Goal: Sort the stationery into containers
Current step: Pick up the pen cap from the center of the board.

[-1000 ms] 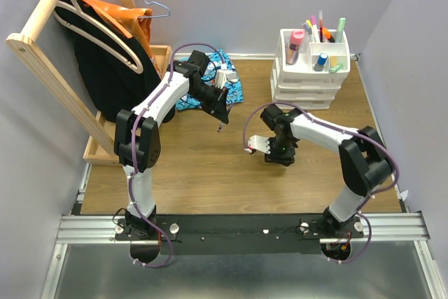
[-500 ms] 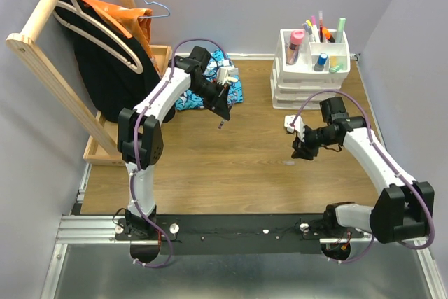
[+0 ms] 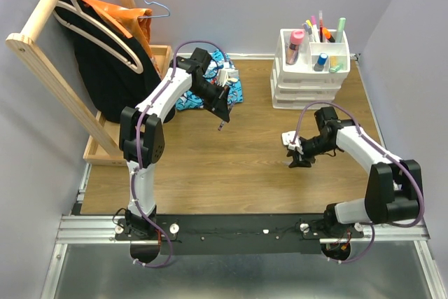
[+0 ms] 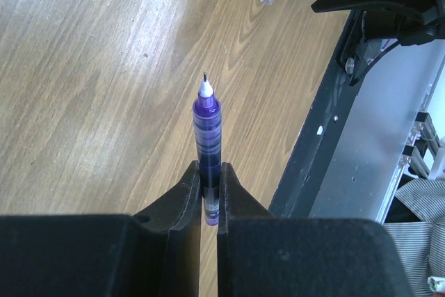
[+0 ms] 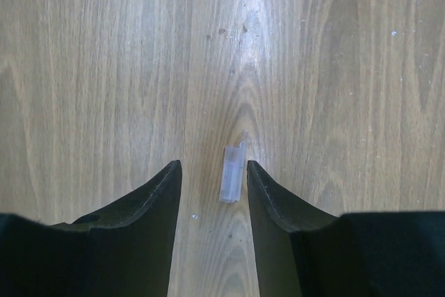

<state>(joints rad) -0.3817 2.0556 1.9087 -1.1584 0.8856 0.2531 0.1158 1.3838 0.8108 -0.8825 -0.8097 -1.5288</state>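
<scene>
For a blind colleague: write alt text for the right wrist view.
A small clear cap lies on the wooden table between the open fingers of the right end effector, which has not closed on it.

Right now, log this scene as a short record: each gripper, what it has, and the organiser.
left gripper: shut on a purple pen, uncapped tip pointing out past the fingers
right gripper: open, jaws either side of a clear cap
clear cap: lying flat on the wooden table, not gripped
organiser: white, stacked drawers, at the table's far right
organiser top: pens and markers standing in the open compartments
</scene>
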